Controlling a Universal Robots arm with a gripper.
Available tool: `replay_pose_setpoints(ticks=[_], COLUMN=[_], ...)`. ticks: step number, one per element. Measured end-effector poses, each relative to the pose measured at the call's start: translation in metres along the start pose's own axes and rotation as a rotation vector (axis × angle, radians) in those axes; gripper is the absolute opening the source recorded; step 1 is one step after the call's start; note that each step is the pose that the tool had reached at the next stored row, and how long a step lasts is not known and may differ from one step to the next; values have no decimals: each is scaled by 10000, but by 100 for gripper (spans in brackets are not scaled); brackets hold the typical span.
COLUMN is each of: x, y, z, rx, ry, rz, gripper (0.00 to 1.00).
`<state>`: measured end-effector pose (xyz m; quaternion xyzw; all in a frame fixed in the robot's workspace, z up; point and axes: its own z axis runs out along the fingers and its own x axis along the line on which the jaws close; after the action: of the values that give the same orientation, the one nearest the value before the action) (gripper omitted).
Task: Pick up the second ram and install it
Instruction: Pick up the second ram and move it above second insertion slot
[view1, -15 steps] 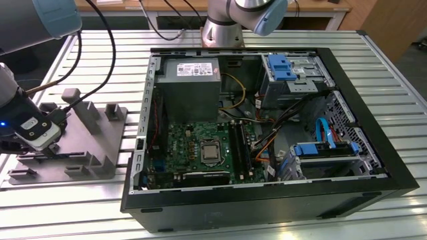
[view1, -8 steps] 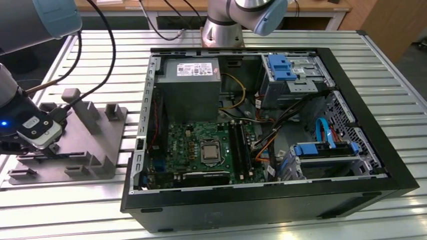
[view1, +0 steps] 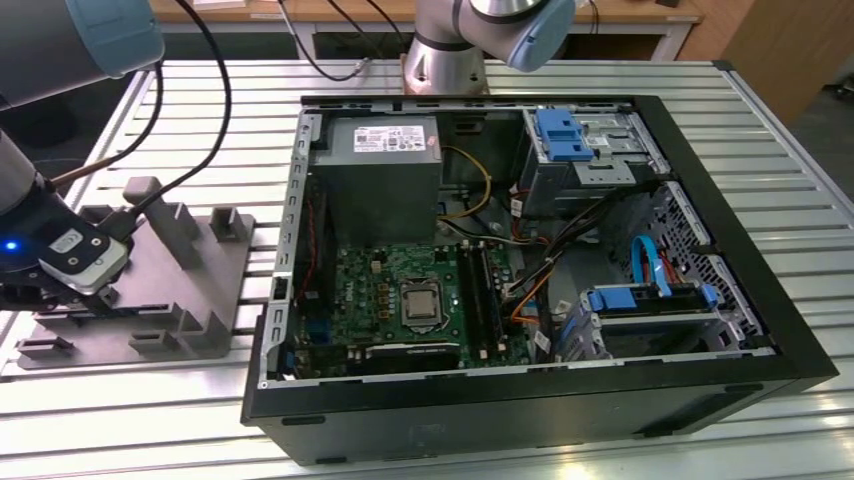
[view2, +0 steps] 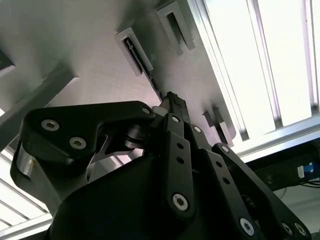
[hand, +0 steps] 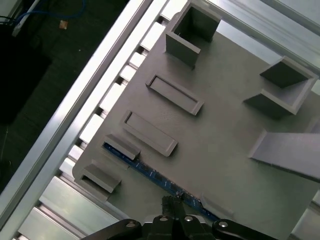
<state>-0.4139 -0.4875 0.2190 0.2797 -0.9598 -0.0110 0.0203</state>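
Pincer (view1: 88, 292) is down over the grey plate (view1: 200, 290), which lies on the slatted desk (view1: 134, 400) at the exterior view's left, just beside the open case (view1: 534, 400).

Surroundings: upright posts (view1: 160, 215) rise from the plate close behind the pincer. Black cables (view1: 214, 100) hang from the arm above them. Inside the case are the power supply (view1: 380, 180) and the motherboard (view1: 387, 300), both well apart from the pincer.

Ram: in the first wrist view the ram (hand: 140, 165) stands on edge in low holders along the plate (hand: 225, 140), near the plate's edge by the desk (hand: 55, 200) rail. The pincer (hand: 172, 202) sits astride it, fingertips drawn in against both faces, so it reads as clenched on the ram. The ram is seated in the holders, not lifted.

View differences: the second wrist view looks along the fingers. The pincer (view2: 170, 100) tips meet at the dark ram (view2: 154, 82) where it leaves a slotted holder on the plate (view2: 100, 65). The exterior view gives the case layout.

Limits: in the exterior view the fingertips and the ram are too small to make out. In the first wrist view the ram's stretch under the pincer is covered.
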Motion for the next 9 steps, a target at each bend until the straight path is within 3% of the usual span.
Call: replay_pose_setpoints(ticks=[9], x=[0], y=[0], z=[0], rx=[18], ry=[19], rz=[-555], gripper=[10])
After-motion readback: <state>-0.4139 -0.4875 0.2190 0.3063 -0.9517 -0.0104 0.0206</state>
